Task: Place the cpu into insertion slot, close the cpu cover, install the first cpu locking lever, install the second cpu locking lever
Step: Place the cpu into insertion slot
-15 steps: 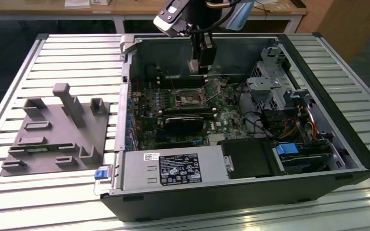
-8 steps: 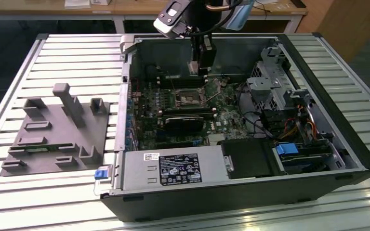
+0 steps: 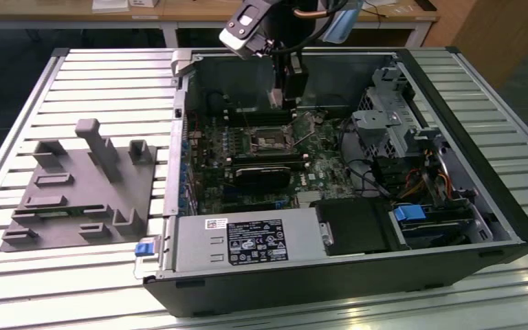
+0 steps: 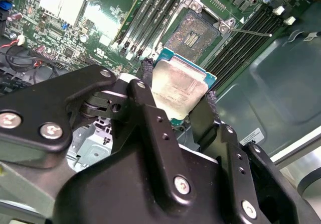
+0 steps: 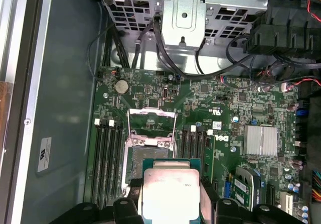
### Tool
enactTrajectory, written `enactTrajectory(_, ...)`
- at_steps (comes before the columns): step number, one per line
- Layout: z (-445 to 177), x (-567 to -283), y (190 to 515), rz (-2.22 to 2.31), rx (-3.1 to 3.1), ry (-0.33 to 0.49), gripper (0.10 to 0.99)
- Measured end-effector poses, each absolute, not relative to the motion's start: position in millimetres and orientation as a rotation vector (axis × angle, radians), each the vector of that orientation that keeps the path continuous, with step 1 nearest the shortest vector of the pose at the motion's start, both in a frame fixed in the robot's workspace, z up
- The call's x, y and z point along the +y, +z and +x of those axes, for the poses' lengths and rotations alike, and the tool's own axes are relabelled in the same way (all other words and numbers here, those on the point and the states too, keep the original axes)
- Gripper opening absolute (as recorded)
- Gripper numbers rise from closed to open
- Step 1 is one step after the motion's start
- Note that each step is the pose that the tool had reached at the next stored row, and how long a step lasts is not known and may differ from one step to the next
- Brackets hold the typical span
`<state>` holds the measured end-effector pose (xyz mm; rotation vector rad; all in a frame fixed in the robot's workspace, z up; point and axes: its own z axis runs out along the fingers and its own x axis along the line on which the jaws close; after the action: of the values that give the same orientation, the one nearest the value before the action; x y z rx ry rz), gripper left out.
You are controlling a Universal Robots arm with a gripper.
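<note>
The black metal hand [image 4: 176,97] clamps the cpu [image 4: 175,81], a flat square chip with a dull, smudged silver top and a green rim, by two opposite edges. It hangs near the insertion slot [image 4: 193,30], not touching it; the slot's dark square centre lies bare. The thin silvery cpu cover [image 5: 149,142] stands swung open. Long black memory slots [image 5: 108,161] flank the socket.

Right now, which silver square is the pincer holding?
The flat chip with the green edge, clamped in the pincer above the board. The ribbed silver block sits apart on the board, untouched.
</note>
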<state>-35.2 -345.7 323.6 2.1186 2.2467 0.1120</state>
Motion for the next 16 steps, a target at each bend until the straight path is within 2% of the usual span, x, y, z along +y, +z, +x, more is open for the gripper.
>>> enactTrajectory(16, -35.2, -345.7, 319.7, 2.119, 2.247, 0.112, 0.537)
